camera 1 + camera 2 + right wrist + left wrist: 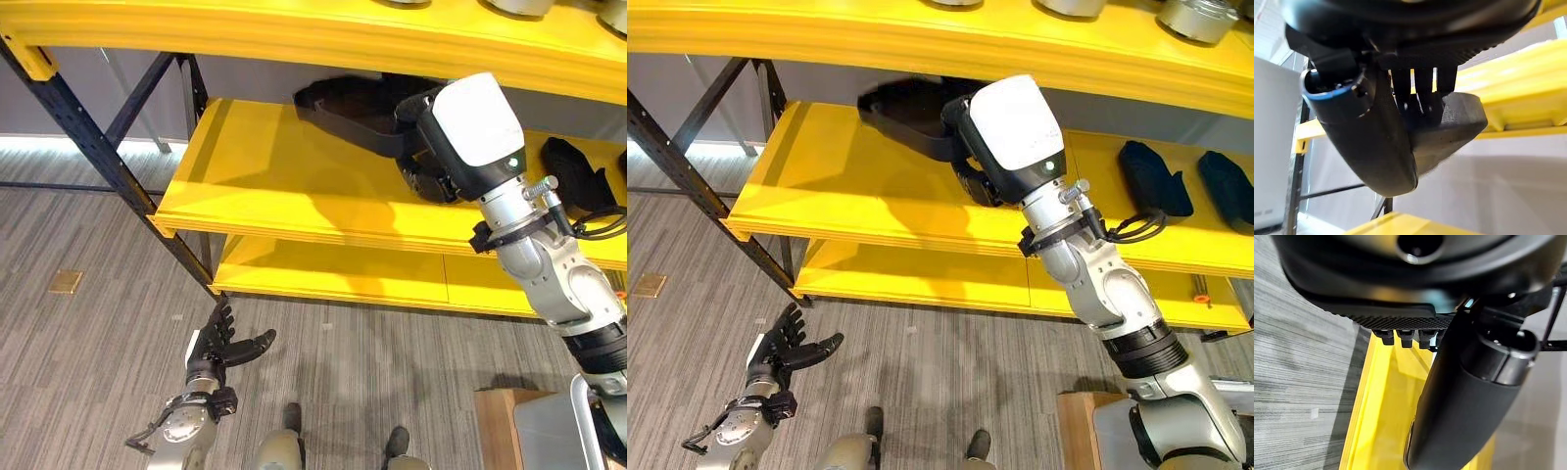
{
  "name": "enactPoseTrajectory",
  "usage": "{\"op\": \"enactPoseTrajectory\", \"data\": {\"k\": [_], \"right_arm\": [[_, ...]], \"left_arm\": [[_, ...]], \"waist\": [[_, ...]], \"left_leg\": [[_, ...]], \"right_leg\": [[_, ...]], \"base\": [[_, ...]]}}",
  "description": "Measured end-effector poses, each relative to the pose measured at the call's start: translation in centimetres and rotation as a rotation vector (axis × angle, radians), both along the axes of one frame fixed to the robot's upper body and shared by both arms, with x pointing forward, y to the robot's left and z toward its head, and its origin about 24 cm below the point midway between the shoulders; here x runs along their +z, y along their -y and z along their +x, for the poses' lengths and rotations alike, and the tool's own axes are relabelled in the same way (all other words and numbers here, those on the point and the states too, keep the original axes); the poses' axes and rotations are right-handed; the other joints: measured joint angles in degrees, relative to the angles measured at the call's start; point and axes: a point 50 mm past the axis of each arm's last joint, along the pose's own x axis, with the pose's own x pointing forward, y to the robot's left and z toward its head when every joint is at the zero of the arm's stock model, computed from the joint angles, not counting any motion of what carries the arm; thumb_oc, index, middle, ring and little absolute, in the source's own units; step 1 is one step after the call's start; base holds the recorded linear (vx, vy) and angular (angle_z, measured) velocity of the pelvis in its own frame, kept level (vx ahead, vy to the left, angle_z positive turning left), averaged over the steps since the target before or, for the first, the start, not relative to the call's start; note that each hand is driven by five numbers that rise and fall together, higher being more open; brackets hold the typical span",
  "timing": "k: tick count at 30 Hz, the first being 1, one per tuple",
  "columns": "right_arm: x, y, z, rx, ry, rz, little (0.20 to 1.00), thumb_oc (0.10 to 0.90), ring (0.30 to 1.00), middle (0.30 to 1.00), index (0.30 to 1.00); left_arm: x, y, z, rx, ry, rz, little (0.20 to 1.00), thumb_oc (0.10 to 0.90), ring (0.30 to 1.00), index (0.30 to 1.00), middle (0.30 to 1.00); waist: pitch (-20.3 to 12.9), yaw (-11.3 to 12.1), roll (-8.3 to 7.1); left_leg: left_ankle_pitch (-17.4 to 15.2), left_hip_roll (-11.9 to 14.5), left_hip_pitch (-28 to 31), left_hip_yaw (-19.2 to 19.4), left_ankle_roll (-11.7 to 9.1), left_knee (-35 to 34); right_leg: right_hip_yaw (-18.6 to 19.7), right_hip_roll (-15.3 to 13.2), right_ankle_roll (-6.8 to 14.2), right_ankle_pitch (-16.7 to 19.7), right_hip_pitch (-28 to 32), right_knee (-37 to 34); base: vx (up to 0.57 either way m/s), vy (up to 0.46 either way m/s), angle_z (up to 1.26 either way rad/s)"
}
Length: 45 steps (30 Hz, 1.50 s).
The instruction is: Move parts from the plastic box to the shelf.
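Note:
My right hand [429,179] reaches over the middle yellow shelf [274,186] from the right. It is shut on a black part [906,113] that is held above that shelf. In the right wrist view the thumb [1366,132] and fingers [1422,83] wrap the black part [1454,117]. My left hand [220,343] hangs low over the floor at the lower left, open and holding nothing. In its wrist view the thumb [1464,401] stands apart from the straight fingers [1405,335].
Two more black parts [1151,176] [1225,186] lie on the same shelf to the right. Metal parts [1195,20] stand on the top shelf. A dark steel upright [98,157] braces the shelf's left end. A grey box [549,426] and a wooden block [495,421] sit at the lower right.

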Motion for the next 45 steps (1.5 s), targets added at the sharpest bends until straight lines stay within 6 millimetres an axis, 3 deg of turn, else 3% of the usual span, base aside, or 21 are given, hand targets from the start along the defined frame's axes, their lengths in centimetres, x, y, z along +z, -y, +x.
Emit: {"op": "enactPoseTrajectory", "data": {"k": [5,9,13,17,18,19,21,22,23,24,25,26,27,28,30,31,32,35,38,40,45], "right_arm": [[0.0,-1.3,0.2,0.039,-0.004,-0.035,0.3,0.4,0.3,0.3,0.3],[0.6,-2.2,0.4,0.065,0.013,-0.061,0.3,0.4,0.3,0.3,0.3],[0.7,-2.3,0.4,0.065,0.014,-0.06,0.3,0.4,0.3,0.3,0.3],[0.5,-2.4,0.7,0.065,0.005,-0.051,0.3,0.4,0.3,0.3,0.3],[0.2,-2.6,1.0,0.066,-0.009,-0.032,0.3,0.4,0.3,0.3,0.3],[0.0,-2.7,1.5,0.057,-0.022,-0.01,0.3,0.4,0.3,0.3,0.3],[0.0,-2.4,1.7,0.037,-0.03,-0.008,0.3,0.4,0.3,0.3,0.3],[0.0,-2.4,1.8,0.036,-0.029,-0.003,0.3,0.4,0.3,0.3,0.3],[-0.1,-2.6,1.7,0.046,-0.029,0.009,0.3,0.4,0.3,0.3,0.3],[-0.1,-2.7,1.7,0.047,-0.029,0.009,0.3,0.4,0.3,0.3,0.3],[-0.4,-2.7,1.8,0.046,-0.036,0.019,0.3,0.4,0.3,0.3,0.3],[-0.2,-2.7,1.7,0.048,-0.028,0.029,0.3,0.4,0.3,0.3,0.3],[-0.2,-2.5,1.8,0.044,-0.022,0.039,0.3,0.4,0.3,0.3,0.3],[-0.4,-2.3,1.8,0.033,-0.031,0.045,0.3,0.4,0.3,0.3,0.3],[-2.4,-1.9,1.6,0.025,-0.089,0.1,0.3,0.4,0.3,0.3,0.3],[-3.1,-1.4,1.3,0.014,-0.108,0.103,0.3,0.4,0.3,0.3,0.3],[-3.6,-0.8,1.1,-0.003,-0.118,0.108,0.3,0.4,0.3,0.3,0.3],[-5.1,0.1,1.0,-0.052,-0.17,0.129,0.3,0.4,0.3,0.3,0.3],[-5.3,-0.1,1.0,-0.044,-0.178,0.142,0.3,0.4,0.3,0.3,0.3],[-5.4,-0.8,0.9,-0.018,-0.178,0.168,0.3,0.4,0.3,0.3,0.3],[-4.7,-1.1,0.8,-0.002,-0.155,0.166,0.3,0.4,0.3,0.3,0.3]], "left_arm": [[0.0,0.2,0.0,0.007,0.004,-0.01,1.0,0.9,1.0,1.0,1.0],[0.4,0.3,0.5,0.002,0.023,-0.008,1.0,0.9,1.0,1.0,1.0],[0.5,0.2,0.6,0.018,0.028,-0.006,1.0,0.9,1.0,1.0,1.0],[0.1,-0.1,0.0,0.053,0.011,-0.04,1.0,0.9,1.0,1.0,1.0],[0.1,-0.4,-0.2,0.063,0.01,-0.038,1.0,0.9,1.0,1.0,1.0],[0.5,-0.9,0.0,0.074,0.028,-0.032,1.0,0.9,1.0,1.0,1.0],[1.0,-1.0,0.7,0.078,0.057,-0.051,1.0,0.9,1.0,1.0,1.0],[1.0,-1.0,0.7,0.078,0.057,-0.051,1.0,0.9,1.0,1.0,1.0],[0.8,-1.2,0.5,0.087,0.047,-0.047,1.0,0.9,1.0,1.0,1.0],[0.7,-1.1,0.4,0.09,0.039,-0.048,1.0,0.9,1.0,1.0,1.0],[0.2,-0.9,-0.1,0.088,0.016,-0.048,1.0,0.9,1.0,1.0,1.0],[0.1,-0.9,-0.1,0.085,0.012,-0.047,1.0,0.9,1.0,1.0,1.0],[0.1,-0.7,0.1,0.076,0.014,-0.048,1.0,0.9,1.0,1.0,1.0],[0.1,-0.3,0.3,0.065,0.014,-0.052,1.0,0.9,1.0,1.0,1.0],[-0.5,0.1,0.0,0.058,-0.013,-0.063,1.0,0.9,1.0,1.0,1.0],[-0.4,0.4,0.1,0.045,-0.012,-0.066,1.0,0.9,1.0,1.0,1.0],[0.0,0.5,0.6,0.033,0.007,-0.06,1.0,0.9,1.0,1.0,1.0],[1.7,0.2,2.3,0.027,0.074,-0.041,1.0,0.9,1.0,1.0,1.0],[3.1,-0.6,2.9,0.053,0.144,-0.027,1.0,0.9,1.0,1.0,1.0],[2.6,-0.5,2.5,0.047,0.118,-0.025,1.0,0.9,1.0,1.0,1.0],[2.2,-0.3,2.2,0.04,0.102,-0.028,1.0,0.9,1.0,1.0,1.0]], "waist": [[-0.5,0.2,1.82],[-0.4,0.0,3.58],[-0.4,-0.1,3.74],[-0.3,0.5,3.96],[-0.1,1.1,4.01],[0.8,2.1,3.0],[1.7,3.1,2.32],[2.0,3.7,1.96],[2.1,3.2,1.88],[2.4,3.0,1.71],[2.5,1.9,2.11],[2.7,1.6,2.56],[3.4,1.7,2.96],[3.9,1.3,3.3],[3.8,2.2,3.8],[3.7,0.9,4.99],[3.9,-0.2,5.49],[4.0,-0.3,2.37],[4.0,0.6,2.35],[4.0,0.4,2.38],[3.9,0.4,2.29]], "left_leg": [[1.7,-0.2,1.3,-0.6,0.3,-2.4],[1.8,0.0,0.6,-0.5,0.3,-2.7],[2.2,1.0,0.0,-0.7,-0.4,-2.5],[2.7,3.4,-0.3,-0.5,-2.2,-1.8],[2.2,4.3,-1.5,-0.5,-3.2,1.6],[1.9,5.5,-5.3,-0.8,-4.0,10.1],[6.1,6.1,-12.5,-4.8,-7.6,21.2],[5.9,7.5,-14.5,-5.3,-6.5,22.5],[3.7,10.2,-15.2,-4.4,-4.9,21.3],[3.7,13.1,-14.6,-3.3,-4.9,18.4],[4.0,18.5,-11.1,-1.7,-6.5,6.7],[3.9,20.9,-7.7,-1.6,-6.9,-5.4],[4.1,22.2,-5.9,-1.4,-7.2,-11.0],[4.3,22.6,-4.7,-0.5,-7.3,-11.0],[4.3,21.1,-2.0,-0.4,-7.1,-4.2],[4.4,19.9,-1.0,-0.1,-6.9,-3.9],[6.8,19.2,-0.9,-0.3,-10.1,-3.9],[5.4,14.3,-2.2,1.5,-7.8,-1.1],[2.9,10.8,-2.1,3.8,-5.3,1.5],[-0.1,10.4,-2.0,5.0,-4.6,5.1],[-0.9,10.5,-2.0,6.1,-4.2,6.2]], "right_leg": [[-0.5,-0.2,-0.1,-1.1,-0.2,1.0],[0.5,-0.9,-0.2,-3.6,-3.7,6.1],[1.0,-0.8,-0.6,-6.8,-6.7,11.5],[0.9,1.9,-2.0,-9.4,-8.0,14.2],[1.1,3.2,-4.4,-12.3,-9.3,17.0],[1.1,4.7,-7.4,-15.3,-11.0,21.6],[1.1,5.5,-8.4,-16.2,-11.1,22.8],[0.0,5.2,-8.4,-15.5,-10.9,22.7],[-1.2,6.0,-9.0,-15.5,-10.9,22.5],[-1.3,6.3,-9.9,-15.9,-11.1,22.8],[-1.1,8.2,-9.9,-15.9,-11.2,22.5],[-1.0,9.3,-10.1,-15.8,-11.8,22.4],[-0.8,9.9,-10.4,-15.7,-12.1,22.4],[-0.1,10.5,-10.1,-15.2,-12.5,22.7],[2.1,10.3,-9.3,-15.5,-12.2,23.8],[2.0,10.1,-8.3,-15.7,-12.1,24.2],[2.0,9.4,-7.3,-15.7,-12.6,24.9],[4.0,4.8,-5.6,-14.4,-13.6,23.7],[5.4,2.0,-1.8,-9.9,-10.8,17.6],[6.2,1.2,-1.3,-9.1,-8.9,15.8],[7.1,1.5,-1.0,-7.4,-8.3,13.2]], "base": [[0.03,-0.057,0.06],[0.0,-0.047,-0.03],[0.06,-0.184,-0.01],[0.05,-0.261,-0.07],[-0.1,-0.244,-0.2],[-0.06,-0.189,-0.08],[0.04,-0.064,0.18],[0.11,0.035,0.28],[0.17,0.106,0.26],[0.28,0.248,0.34],[0.21,0.219,0.16],[0.21,0.242,-0.06],[0.15,0.149,-0.31],[0.18,0.208,-0.49],[0.11,0.155,-0.58],[0.11,0.17,-0.23],[0.11,0.18,0.1],[0.06,0.132,-0.07],[0.09,0.189,-0.18],[0.05,0.112,-0.19],[0.04,0.042,-0.13]]}}
